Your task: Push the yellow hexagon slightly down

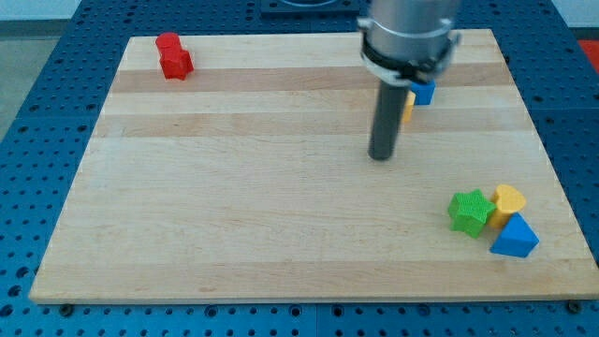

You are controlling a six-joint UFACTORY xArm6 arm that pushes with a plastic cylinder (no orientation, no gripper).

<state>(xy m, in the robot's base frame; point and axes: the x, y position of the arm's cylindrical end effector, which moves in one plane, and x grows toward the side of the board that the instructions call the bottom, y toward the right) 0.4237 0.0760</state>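
Note:
My tip (381, 157) rests on the wooden board (234, 187), right of the middle. A yellow block (409, 106) shows as a thin sliver just to the right of the rod, above the tip; the rod hides most of it, so I cannot make out its shape. A blue block (424, 92) touches it on its upper right. The tip is below and slightly left of this pair and apart from them.
A green star (470, 211), a yellow heart-like block (509, 199) and a blue triangle (515, 238) cluster at the view's lower right. Two red blocks (174, 56) sit together at the top left corner. The board's edges border a blue perforated table.

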